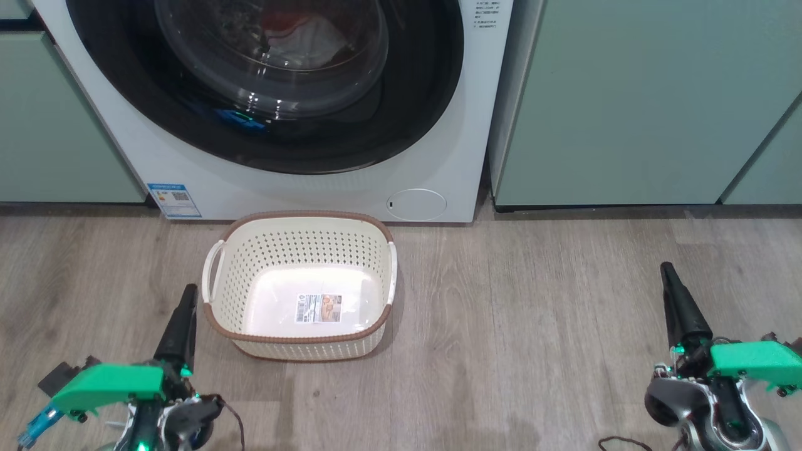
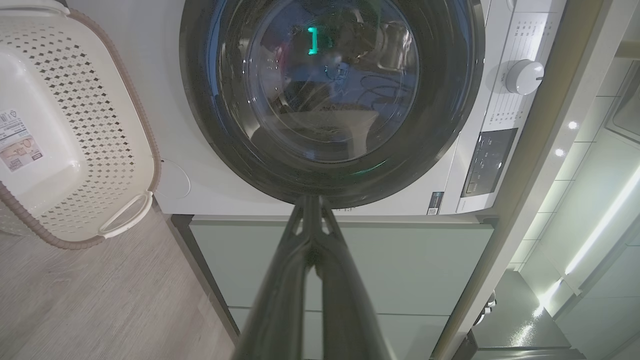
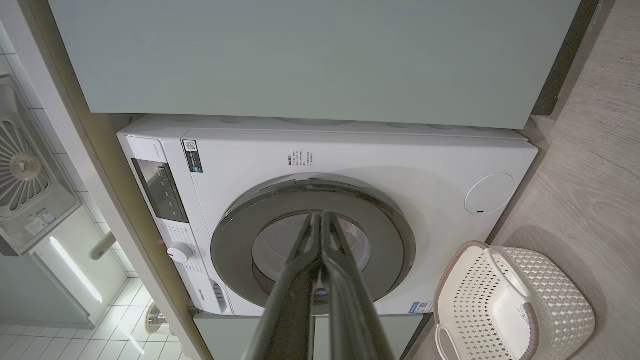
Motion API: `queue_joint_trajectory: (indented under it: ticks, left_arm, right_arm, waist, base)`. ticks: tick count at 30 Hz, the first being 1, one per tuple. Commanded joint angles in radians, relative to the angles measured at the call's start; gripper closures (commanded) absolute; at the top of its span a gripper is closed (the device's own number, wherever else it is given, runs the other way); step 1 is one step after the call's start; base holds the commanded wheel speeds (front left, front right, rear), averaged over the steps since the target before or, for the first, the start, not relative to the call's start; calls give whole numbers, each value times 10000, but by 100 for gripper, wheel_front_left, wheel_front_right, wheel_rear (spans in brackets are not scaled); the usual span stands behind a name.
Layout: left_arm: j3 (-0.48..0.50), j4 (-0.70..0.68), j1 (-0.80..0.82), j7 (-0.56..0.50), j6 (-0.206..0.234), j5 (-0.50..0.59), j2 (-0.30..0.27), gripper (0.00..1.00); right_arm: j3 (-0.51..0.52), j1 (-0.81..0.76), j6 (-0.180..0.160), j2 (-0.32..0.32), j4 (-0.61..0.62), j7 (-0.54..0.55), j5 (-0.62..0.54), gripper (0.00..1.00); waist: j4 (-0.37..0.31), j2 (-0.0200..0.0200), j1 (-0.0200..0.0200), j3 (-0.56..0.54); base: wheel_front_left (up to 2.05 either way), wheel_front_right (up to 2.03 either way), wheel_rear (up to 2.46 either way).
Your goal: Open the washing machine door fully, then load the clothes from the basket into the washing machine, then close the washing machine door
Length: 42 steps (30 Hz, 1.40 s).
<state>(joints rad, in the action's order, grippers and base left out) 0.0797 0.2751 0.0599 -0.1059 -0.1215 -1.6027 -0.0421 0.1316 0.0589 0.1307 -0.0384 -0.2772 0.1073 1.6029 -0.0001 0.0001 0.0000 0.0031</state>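
Left tool [image 1: 188, 295] low at the near left, long dark fingers pressed together, nothing between them. Left wrist view confirms: tips [image 2: 310, 201] meet, pointing at the lower black rim of the door. Right tool [image 1: 668, 275] low at the near right, fingers likewise closed on nothing; in its own wrist view the tips [image 3: 320, 217] touch.

Washing machine door [image 1: 413, 106] is shut, lying flush with the front of the washing machine [image 1: 451, 156]. Wide glossy black rim, bulging glass centre. Behind the glass, dimly, crumpled clothes [image 1: 301, 34], reddish and white.

Basket [image 1: 301, 217] stands upright on the floor [image 1: 532, 313] just in front of the machine, below the door. Cream perforated walls, brown rim, white side handles. Bare bottom shows a sticker [image 1: 318, 308]. Left tool is near the basket's near left corner, not touching; right tool is well apart from it.

On the machine's lower front: blue label [image 1: 175, 199] at left, round flap [image 1: 416, 204] at right, the basket's far rim between them. White dial [image 2: 522, 76] on the control strip.

Pale green cabinets [image 1: 626, 94] on both sides of the machine. Wood-plank floor, grey-brown.
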Motion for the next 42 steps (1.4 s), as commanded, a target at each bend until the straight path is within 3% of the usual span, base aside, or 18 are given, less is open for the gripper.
queue_joint_trajectory:
  ticks: [1, 42]
  left_arm:
    - [344, -296, 483, -75, -92, -56, -81, 100]
    - [342, -298, 482, -74, -92, -58, -81, 100]
  right_arm:
    - [-176, 490, 0, -124, 324, 61, 54, 100]
    - [-171, 491, 0, -121, 324, 65, 50, 100]
  waist:
    - [1, -1, 0, 0]
    - [1, -1, 0, 0]
  base:
    - [0, 0, 0]
    - [0, 0, 0]
